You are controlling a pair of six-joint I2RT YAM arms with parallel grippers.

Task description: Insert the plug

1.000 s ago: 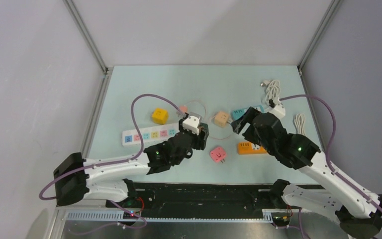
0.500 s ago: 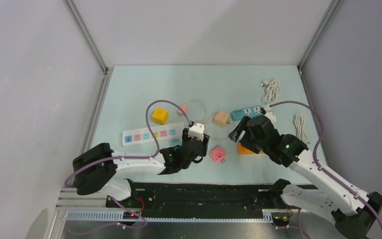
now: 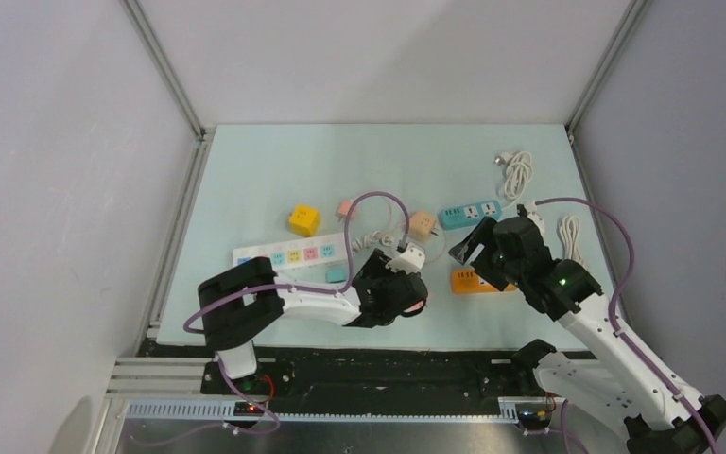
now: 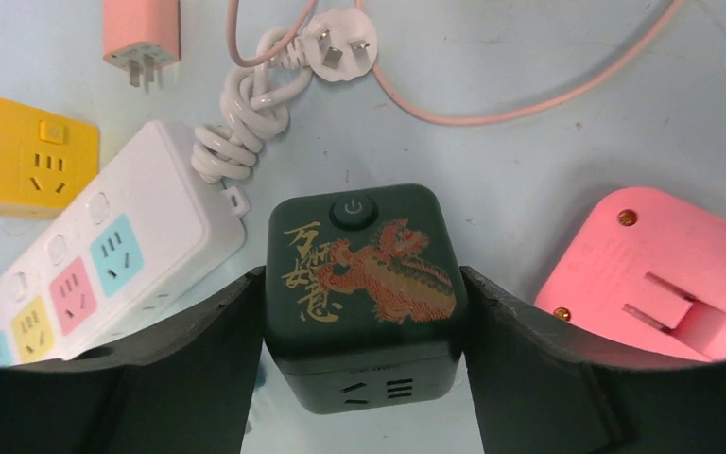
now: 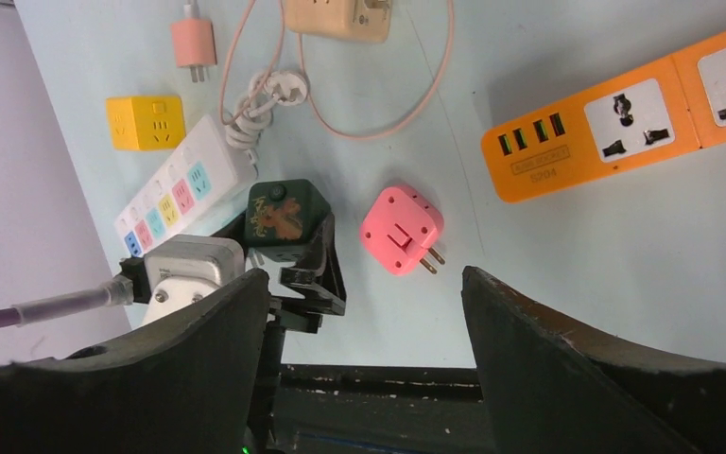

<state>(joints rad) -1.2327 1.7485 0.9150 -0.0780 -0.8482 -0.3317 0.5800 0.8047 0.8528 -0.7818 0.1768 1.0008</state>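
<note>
My left gripper point(image 4: 364, 284) is opening around a dark green cube socket point(image 4: 364, 270) with a gold and red dragon print, one finger at each side, low over the table. Just right of it a pink plug adapter point(image 4: 662, 284) lies flat with its two prongs out sideways; it is also in the right wrist view point(image 5: 400, 227). From above, the left gripper point(image 3: 405, 295) hides most of that adapter. A white three-pin plug point(image 4: 340, 43) on a coiled cord lies farther back. My right gripper point(image 5: 364, 279) hangs open and empty above the table, right of the adapter point(image 3: 468, 251).
White power strip point(image 3: 288, 255) with coloured sockets at left, yellow cube socket point(image 3: 304, 219) behind it. Beige cube point(image 3: 422, 225), small pink charger point(image 3: 345, 206) and pink cord mid-table. Orange strip point(image 3: 477, 282) under the right arm, blue strip point(image 3: 470, 214) behind. White cable bundles point(image 3: 518, 170) at right.
The left arm has swung right and toward the near edge with the green cube, ending next to the pink adapter. The right gripper has drifted slightly right.
</note>
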